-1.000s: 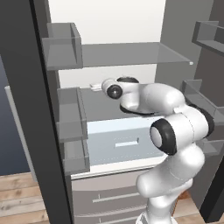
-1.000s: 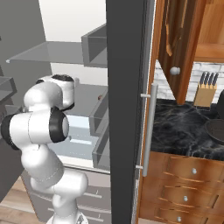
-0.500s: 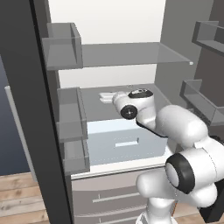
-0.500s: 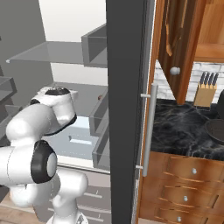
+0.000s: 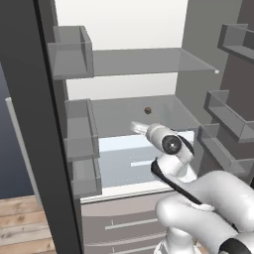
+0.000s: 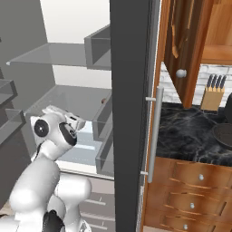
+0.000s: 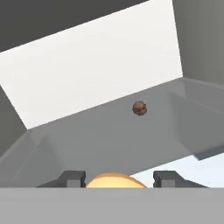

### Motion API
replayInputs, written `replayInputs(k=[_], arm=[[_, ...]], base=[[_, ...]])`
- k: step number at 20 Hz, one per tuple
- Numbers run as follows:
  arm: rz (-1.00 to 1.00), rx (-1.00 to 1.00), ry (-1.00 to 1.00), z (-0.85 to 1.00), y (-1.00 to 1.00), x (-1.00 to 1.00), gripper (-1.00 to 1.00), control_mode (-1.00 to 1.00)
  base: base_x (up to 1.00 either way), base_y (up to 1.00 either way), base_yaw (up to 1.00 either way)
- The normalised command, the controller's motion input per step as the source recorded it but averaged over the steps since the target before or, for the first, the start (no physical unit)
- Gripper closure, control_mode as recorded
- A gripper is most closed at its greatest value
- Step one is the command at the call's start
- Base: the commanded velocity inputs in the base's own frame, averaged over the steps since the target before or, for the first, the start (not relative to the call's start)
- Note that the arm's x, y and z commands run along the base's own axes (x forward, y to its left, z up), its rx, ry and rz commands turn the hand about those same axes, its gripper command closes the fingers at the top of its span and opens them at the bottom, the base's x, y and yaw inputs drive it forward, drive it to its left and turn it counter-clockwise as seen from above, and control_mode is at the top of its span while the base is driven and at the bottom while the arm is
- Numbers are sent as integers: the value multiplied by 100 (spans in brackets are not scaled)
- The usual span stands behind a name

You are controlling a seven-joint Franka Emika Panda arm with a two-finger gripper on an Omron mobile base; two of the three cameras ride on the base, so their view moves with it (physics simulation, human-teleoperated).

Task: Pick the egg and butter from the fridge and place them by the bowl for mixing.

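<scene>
In the hand view the yellow-orange egg [image 7: 116,181] sits between my two dark fingertips [image 7: 74,177], which close against its sides. My gripper [image 5: 135,127] hovers over the front of the fridge's middle glass shelf [image 5: 124,111], and from the other side the gripper [image 6: 79,121] shows above the pale blue drawer [image 6: 84,152]. The fridge's dark grey door [image 6: 131,90] stands open with its silver handle [image 6: 153,131]. A dark round bowl [image 6: 224,133] is cut off at the right edge on the black counter. The butter is out of view.
A small dark brown ball [image 5: 147,110] lies at the back of the middle shelf, also the brown ball [image 7: 139,108] ahead of the hand. Grey door bins [image 5: 79,129] line the left, more bins [image 5: 225,116] the right. A knife block [image 6: 213,93] stands on the counter.
The arm has drawn back from deep over the middle shelf toward the fridge's front, the hand moving down and right in the left base view.
</scene>
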Motion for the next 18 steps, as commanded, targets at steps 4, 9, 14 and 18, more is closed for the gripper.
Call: replayInputs(k=[4, 9, 14, 18], arm=[[-18, 10, 39, 78, 1, -68, 100, -100], [-5, 10, 5, 62, -6, -55, 100, -100], [-11, 20, 1, 69, -39, -100, 100, -100], [-11, 17, 0, 66, -42, -100, 100, -100]], base=[[0, 0, 0], [0, 0, 0], [0, 0, 0], [0, 0, 0]])
